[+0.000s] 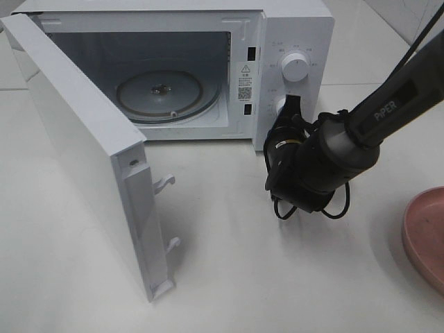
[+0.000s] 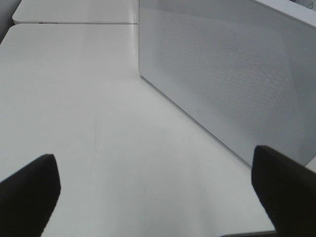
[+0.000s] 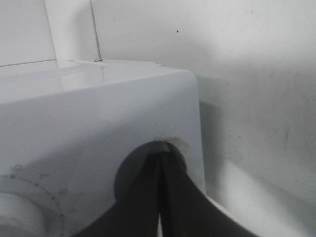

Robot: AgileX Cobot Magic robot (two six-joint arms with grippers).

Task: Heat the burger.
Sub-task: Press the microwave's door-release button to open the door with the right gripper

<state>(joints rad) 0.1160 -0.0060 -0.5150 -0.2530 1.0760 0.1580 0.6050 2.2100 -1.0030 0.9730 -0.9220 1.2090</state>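
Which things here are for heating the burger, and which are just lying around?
For the job: microwave, open door, turntable, right gripper shut at the control panel.
Lying about: pink plate, left gripper open over the table. No burger in view.

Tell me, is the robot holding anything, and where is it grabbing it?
Nothing is held. The left gripper is open over the table. The right gripper is shut with nothing between its fingers, close to the microwave front.
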